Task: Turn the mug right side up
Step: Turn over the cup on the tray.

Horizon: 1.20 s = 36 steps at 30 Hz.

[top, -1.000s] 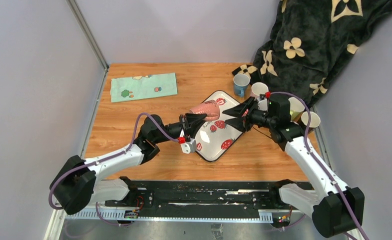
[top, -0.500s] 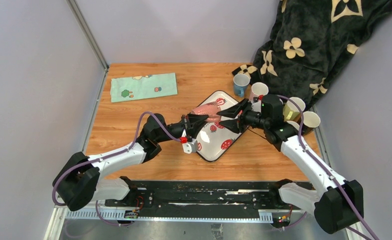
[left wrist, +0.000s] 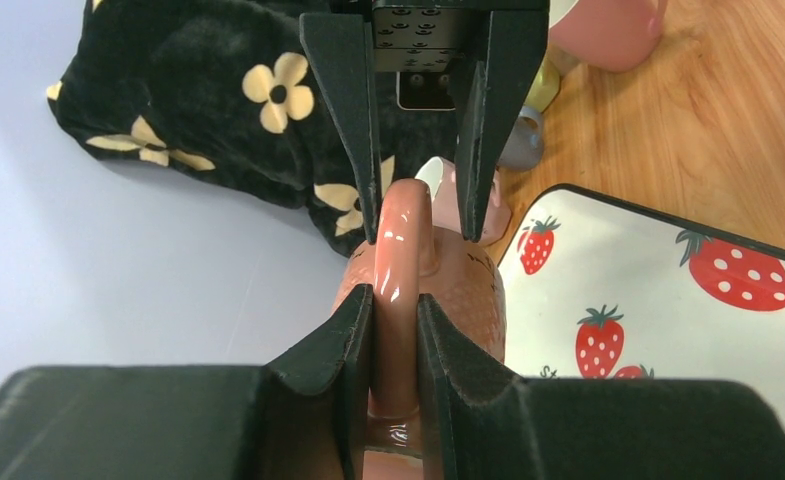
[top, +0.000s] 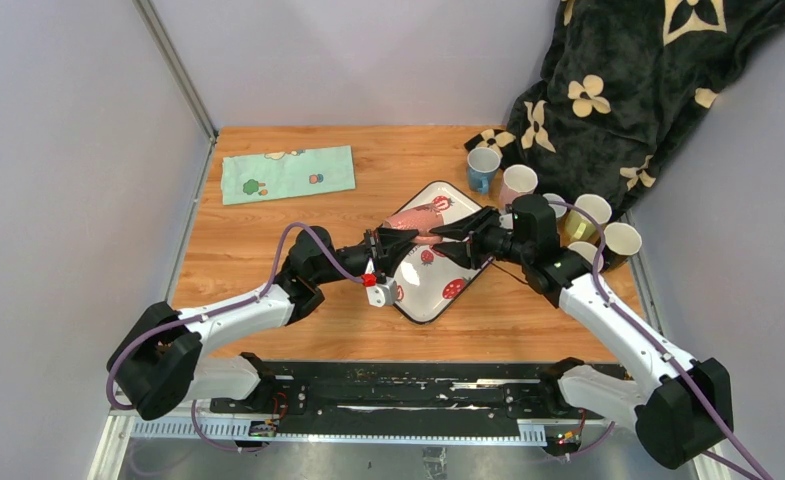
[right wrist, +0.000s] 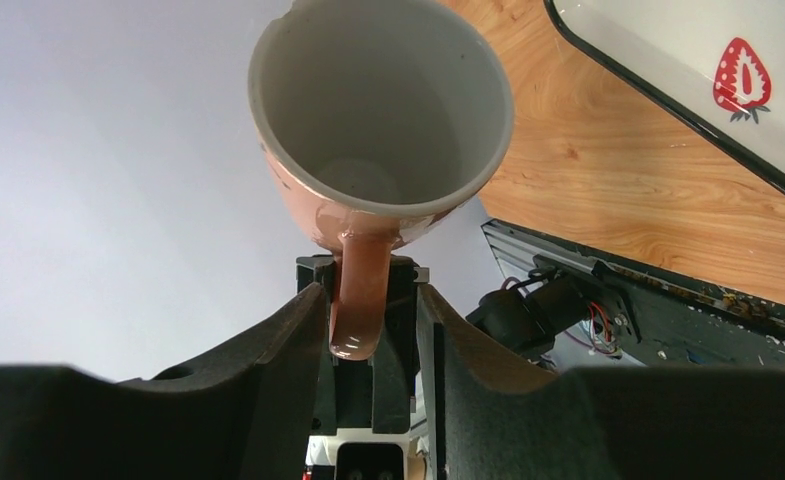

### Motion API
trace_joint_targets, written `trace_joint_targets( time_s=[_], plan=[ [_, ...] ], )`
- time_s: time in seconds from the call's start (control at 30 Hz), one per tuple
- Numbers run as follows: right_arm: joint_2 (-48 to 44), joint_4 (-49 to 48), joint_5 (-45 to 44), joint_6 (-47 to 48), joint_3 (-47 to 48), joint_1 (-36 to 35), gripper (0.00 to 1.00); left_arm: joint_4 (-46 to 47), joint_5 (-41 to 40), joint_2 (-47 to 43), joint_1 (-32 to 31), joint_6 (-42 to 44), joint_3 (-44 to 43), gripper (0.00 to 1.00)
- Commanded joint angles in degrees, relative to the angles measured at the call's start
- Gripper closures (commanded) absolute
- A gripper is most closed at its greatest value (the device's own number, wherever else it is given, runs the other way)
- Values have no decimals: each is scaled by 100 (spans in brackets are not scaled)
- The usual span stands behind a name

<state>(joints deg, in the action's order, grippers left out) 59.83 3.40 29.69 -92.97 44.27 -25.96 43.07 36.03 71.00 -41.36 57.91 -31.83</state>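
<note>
Gripping is recorded at the left gripper [left wrist: 396,300]: its fingers are pressed onto both sides of the handle [left wrist: 401,240] of the pink mug [top: 415,219]. The mug is held on its side over the far-left edge of the strawberry tray [top: 436,296], with its mouth turned toward the right gripper [right wrist: 368,305]. The right gripper's jaws are spread, one finger on each side of the same handle, and a gap is seen at one finger. There is no contact between mug and tray. Beside the flowered blanket [top: 608,90], other mugs [top: 516,183] are lined up.
</note>
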Motion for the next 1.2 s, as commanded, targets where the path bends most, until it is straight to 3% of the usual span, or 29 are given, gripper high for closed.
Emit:
trace_joint_targets(
  time_s=[0.0,0.4,1.0,1.17],
  plan=[
    [-55,215,-396,-288,-42,-177,57,571,132,-58,14,195,-267,100],
    [-56,146,-841,-690,-41,-302,60,571,211,-24,-10,168,-209,100],
    [189,-185,-851,-930,-56,-460,66,571,244,29,-29,161,-205,100],
    [269,-285,-825,-989,-111,-472,63,571,246,21,-56,155,-216,100]
  ],
)
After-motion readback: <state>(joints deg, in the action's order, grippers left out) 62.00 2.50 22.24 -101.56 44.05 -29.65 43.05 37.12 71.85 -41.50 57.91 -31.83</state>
